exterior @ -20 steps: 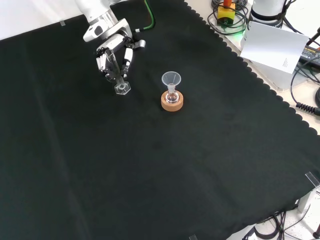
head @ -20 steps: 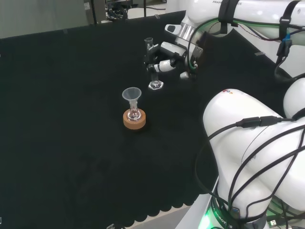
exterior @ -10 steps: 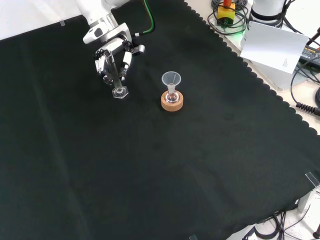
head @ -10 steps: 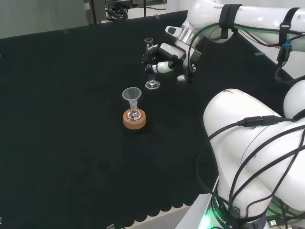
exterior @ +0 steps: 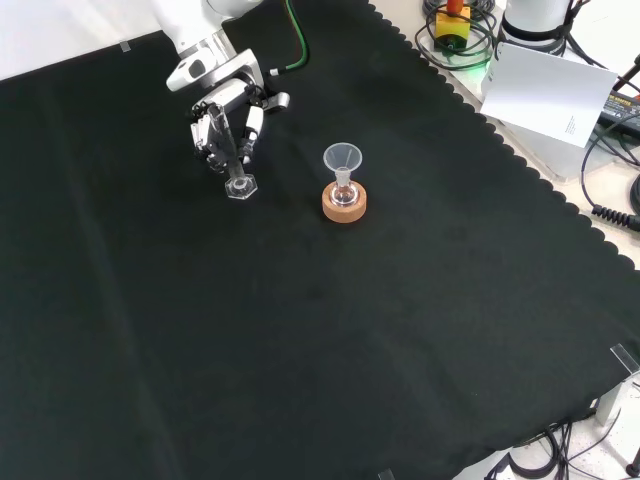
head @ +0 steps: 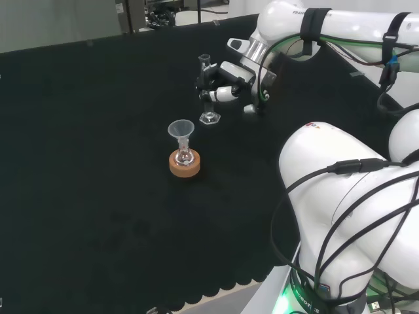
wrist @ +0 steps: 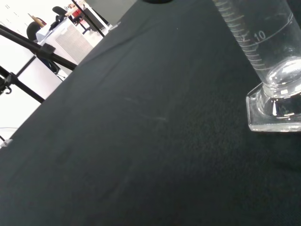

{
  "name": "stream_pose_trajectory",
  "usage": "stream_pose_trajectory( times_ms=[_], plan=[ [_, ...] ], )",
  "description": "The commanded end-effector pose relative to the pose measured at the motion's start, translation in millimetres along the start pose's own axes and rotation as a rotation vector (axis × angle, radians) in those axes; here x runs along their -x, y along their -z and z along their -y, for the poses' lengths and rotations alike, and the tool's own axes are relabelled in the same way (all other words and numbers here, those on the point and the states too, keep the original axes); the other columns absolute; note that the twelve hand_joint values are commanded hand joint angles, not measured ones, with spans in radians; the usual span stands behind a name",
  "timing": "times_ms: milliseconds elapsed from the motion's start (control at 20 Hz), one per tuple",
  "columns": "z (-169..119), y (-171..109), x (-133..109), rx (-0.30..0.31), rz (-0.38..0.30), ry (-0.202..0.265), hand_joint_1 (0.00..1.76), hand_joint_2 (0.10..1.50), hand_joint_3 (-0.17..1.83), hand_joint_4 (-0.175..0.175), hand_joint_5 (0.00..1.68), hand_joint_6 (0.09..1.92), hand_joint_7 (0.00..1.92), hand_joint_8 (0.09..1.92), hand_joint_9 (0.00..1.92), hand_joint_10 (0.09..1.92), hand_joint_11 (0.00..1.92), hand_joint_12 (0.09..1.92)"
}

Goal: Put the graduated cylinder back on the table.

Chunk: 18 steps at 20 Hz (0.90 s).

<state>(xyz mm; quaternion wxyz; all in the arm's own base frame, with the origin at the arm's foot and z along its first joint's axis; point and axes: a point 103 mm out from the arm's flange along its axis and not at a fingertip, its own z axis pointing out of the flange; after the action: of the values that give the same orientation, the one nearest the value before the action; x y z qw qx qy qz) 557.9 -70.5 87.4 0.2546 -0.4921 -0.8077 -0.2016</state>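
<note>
In the head view, the graduated cylinder point(head: 207, 88) is seen upright in the upper middle of the frame, its hexagonal foot at the black cloth point(head: 85, 163), and the hand point(head: 226, 84) is seen just to its right with its fingers curled round the clear tube. In the front view, the same cylinder point(exterior: 236, 165) is found in the upper left of the frame, with the hand point(exterior: 226, 115) reaching down from the top edge and its fingers point(exterior: 217, 134) clamped on the tube above the foot. Whether the foot is fully resting on the cloth or is held just above it cannot be told from these two views; in the wrist view the base of the cylinder point(wrist: 275, 106) appears to sit on the cloth point(wrist: 131, 132), with printed graduation marks visible on the tube. A cork ring point(head: 185, 163) carrying a small flask point(head: 184, 156) with a clear funnel point(head: 181, 131) in its neck is placed below and left of the cylinder in the head view, apart from it. In the front view this cork ring point(exterior: 344, 204) and funnel point(exterior: 342, 159) are seen right of the cylinder, near the middle of the upper half.
</note>
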Motion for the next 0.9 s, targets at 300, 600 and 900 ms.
stream_pose_trajectory(
  times_ms=[300,600,900],
  plan=[
    [7.0,-5.2,3.0,-0.021,0.003,-0.004,1.14,1.15,0.00,-0.135,0.90,1.11,0.91,0.71,1.29,0.09,0.98,0.97],
    [10.5,-8.6,2.0,-0.014,-0.011,-0.006,1.16,1.10,-0.06,0.001,0.86,0.73,0.81,0.61,1.19,0.09,0.81,1.07],
    [14.3,-3.3,4.2,-0.016,-0.042,-0.008,1.11,1.12,-0.17,0.008,0.85,0.63,0.74,0.60,1.13,0.09,0.72,1.12]
  ],
)
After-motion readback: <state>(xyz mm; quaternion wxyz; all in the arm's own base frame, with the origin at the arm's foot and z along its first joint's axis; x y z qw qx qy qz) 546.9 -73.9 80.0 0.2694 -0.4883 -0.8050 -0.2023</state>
